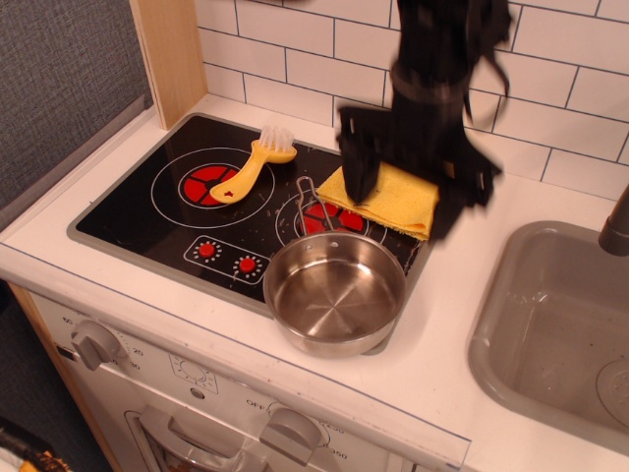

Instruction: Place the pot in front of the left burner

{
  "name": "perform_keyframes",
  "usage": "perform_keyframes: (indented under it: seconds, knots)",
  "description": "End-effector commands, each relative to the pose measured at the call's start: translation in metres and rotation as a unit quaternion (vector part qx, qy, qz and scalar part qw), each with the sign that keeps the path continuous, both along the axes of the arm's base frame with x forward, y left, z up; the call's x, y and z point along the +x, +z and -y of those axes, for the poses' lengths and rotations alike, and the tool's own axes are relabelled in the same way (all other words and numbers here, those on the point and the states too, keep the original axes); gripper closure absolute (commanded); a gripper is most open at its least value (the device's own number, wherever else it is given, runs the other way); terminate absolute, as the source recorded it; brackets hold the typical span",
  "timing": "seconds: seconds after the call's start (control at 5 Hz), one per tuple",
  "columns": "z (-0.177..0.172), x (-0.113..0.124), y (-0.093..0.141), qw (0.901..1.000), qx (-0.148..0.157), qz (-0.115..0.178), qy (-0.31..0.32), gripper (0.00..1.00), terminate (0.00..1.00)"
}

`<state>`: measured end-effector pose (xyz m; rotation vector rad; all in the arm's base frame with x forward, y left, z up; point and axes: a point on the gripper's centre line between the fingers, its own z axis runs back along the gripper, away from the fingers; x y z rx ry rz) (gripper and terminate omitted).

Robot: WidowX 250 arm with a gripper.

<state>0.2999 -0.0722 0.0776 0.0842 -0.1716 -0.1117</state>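
Note:
The pot (334, 292) is a shiny steel saucepan standing upright and empty at the cooktop's front right corner, partly over the white counter. Its wire loop handle (310, 202) points back over the right burner (324, 218). The left burner (209, 180), with a red centre inside white rings, lies on the black cooktop's left half, well left of the pot. My gripper (408, 192) is black and motion-blurred, open with its fingers spread wide, hanging behind and above the pot over a yellow cloth (398, 204). It holds nothing.
A yellow dish brush (251, 167) lies across the left burner's back right edge. Two small printed knobs (226, 256) sit at the cooktop's front. A grey sink (550, 324) and dark faucet (616, 226) are at the right. Tiled wall stands behind.

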Motion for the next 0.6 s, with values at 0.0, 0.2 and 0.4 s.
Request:
perform_keyframes:
  seconds: [0.0, 0.2, 0.4]
  knots:
    - [0.009, -0.046, -0.028, 0.9978, 0.033, -0.046, -0.035, 0.00, 0.00]
    - [0.011, -0.050, -0.039, 0.9970, 0.036, -0.057, -0.036, 0.00, 0.00]
    - [0.009, -0.049, -0.041, 0.9972, 0.042, -0.053, -0.033, 0.00, 0.00]
